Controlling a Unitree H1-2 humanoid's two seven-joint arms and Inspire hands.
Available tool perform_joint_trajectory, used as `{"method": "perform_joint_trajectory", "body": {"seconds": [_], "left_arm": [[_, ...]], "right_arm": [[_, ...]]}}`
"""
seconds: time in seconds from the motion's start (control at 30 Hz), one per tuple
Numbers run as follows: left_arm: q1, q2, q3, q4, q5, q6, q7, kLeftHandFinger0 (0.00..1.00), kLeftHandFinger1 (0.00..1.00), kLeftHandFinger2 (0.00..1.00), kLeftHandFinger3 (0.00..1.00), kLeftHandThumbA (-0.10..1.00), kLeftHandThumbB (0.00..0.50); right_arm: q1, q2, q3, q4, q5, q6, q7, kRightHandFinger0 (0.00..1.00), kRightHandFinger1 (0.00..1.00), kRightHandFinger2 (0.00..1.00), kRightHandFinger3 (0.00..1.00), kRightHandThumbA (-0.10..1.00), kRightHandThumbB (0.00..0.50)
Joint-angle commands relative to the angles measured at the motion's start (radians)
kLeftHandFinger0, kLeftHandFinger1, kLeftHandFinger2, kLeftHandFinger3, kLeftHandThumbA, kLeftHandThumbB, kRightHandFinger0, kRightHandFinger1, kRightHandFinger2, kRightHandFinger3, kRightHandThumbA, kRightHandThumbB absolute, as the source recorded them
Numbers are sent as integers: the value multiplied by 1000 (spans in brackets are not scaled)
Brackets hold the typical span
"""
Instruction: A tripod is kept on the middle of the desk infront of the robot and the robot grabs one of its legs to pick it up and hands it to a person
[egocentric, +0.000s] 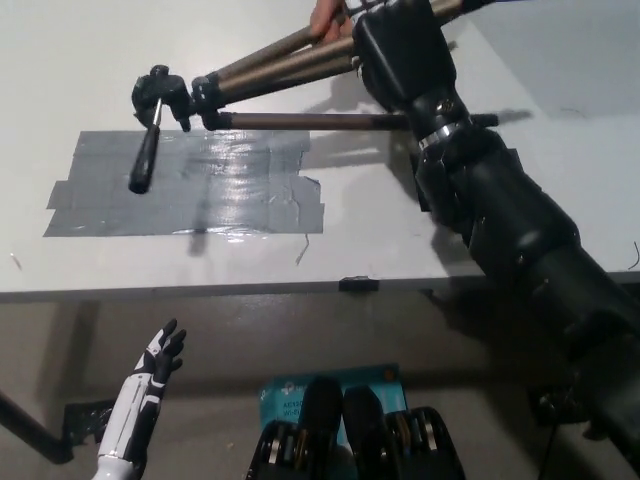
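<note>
Now one tripod (270, 62), three legs (310, 121), in right hand (405, 55); left hand (160, 355) low

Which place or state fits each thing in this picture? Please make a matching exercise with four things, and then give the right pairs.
Things:
1. tripod
2. left hand
3. tape
4. person's hand

Places or states:
a. stuck flat on the desk
b. at the top edge, on the tripod's legs
c. held off the desk, gripped by the right hand
d. open, low at the lower left, below the desk's edge

Pairs: 1-c, 2-d, 3-a, 4-b
</note>
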Motion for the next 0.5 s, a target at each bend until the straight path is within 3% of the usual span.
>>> {"method": "perform_joint_trajectory", "body": {"seconds": [0.0, 0.27, 0.47], "left_arm": [[-2, 16, -2, -48, 4, -9, -5, 1000, 1000, 1000, 1000, 1000, 41], [-12, 25, 0, -47, -6, -20, -15, 1000, 1000, 1000, 1000, 1000, 36], [-20, 21, -4, -31, 5, -31, -8, 1000, 1000, 1000, 1000, 1000, 10]], "right_arm": [[-60, -42, -71, -341, 178, 213, 540, 1000, 1000, 1000, 1000, 794, 500], [42, -137, -104, -722, 430, 310, 847, 1000, 1000, 1000, 1000, 853, 500], [98, -253, -147, -1045, 649, 298, 890, 1000, 1000, 1000, 1000, 942, 500]]}}
